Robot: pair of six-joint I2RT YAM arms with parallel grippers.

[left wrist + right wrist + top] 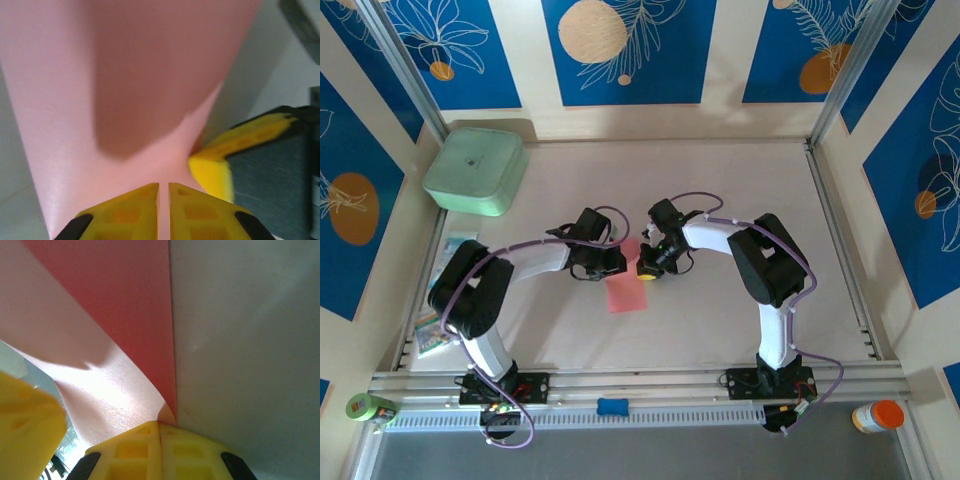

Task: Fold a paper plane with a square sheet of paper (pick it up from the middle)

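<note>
From above I see the pink sheet of paper (pixel 625 291) at mid-table (pixel 720 320), held between my two grippers. It is folded into a narrow strip. Its long axis runs roughly near to far and leans slightly right at the far end, and the broader, squared end points back toward the arm bases. The paper is thin and matte with a fine grain. On the left wrist camera it bows in a soft curve, with a darker shaded panel across it. The left gripper (pixel 163 187) has its yellow ribbed fingers drawn almost together, pinching the sheet in the slim slot between them. The right gripper (pixel 159 426) is fully closed on the paper where a straight folded edge comes down to its fingertips.
</note>
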